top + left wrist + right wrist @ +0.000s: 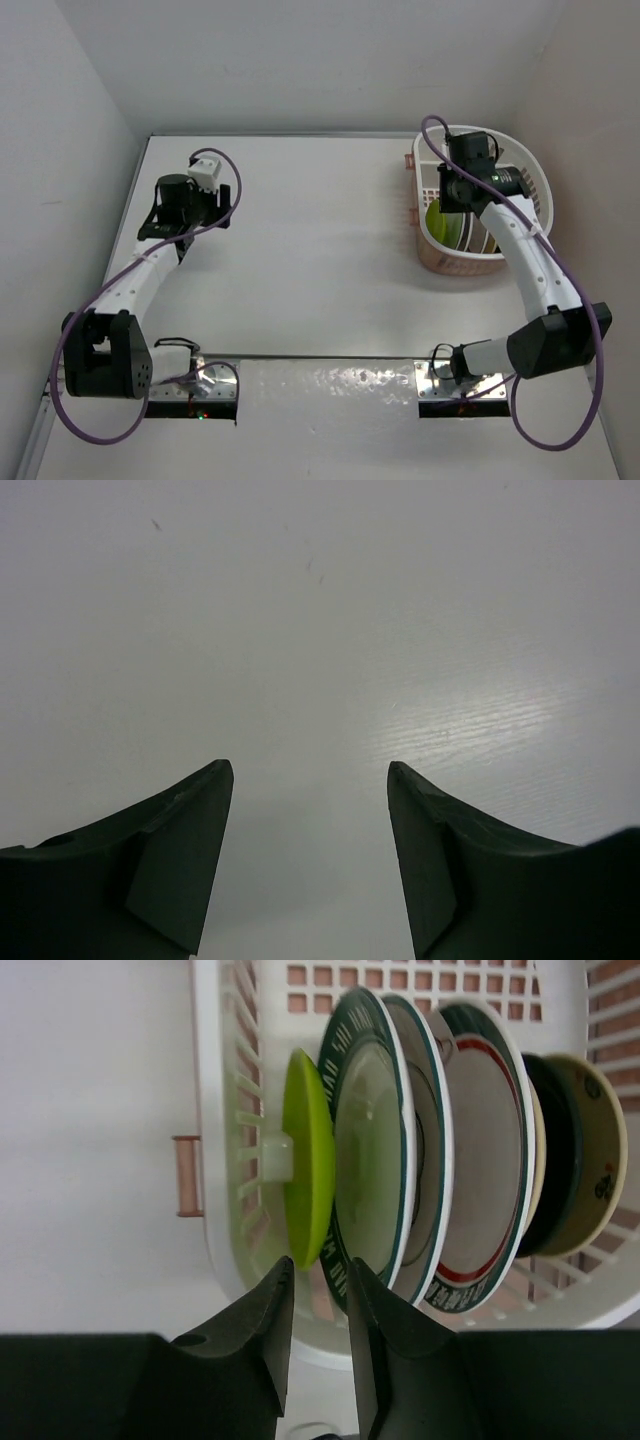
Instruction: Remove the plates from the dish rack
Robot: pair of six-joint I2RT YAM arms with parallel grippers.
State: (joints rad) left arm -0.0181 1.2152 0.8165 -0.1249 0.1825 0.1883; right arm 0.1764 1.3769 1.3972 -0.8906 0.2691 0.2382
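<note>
The white slotted dish rack (530, 172) stands at the far right of the table on a salmon-pink base. In the right wrist view several plates stand on edge in the dish rack (215, 1080): a lime-green one (308, 1155) at the left, a white one with a dark rim (368, 1150), and a white one with a green-red rim (485, 1145). My right gripper (320, 1278) is at the lime-green plate's lower edge. Its jaws are narrowly apart, with that rim just at the tips. My left gripper (310, 772) hangs open over bare table at the far left.
A tan plate with a dark face (585, 1150) stands at the rack's right end. A pink lug (187, 1175) sticks out from the rack's outer wall. White walls close in the table at the back and on both sides. A metal strip (320, 385) runs between the arm bases.
</note>
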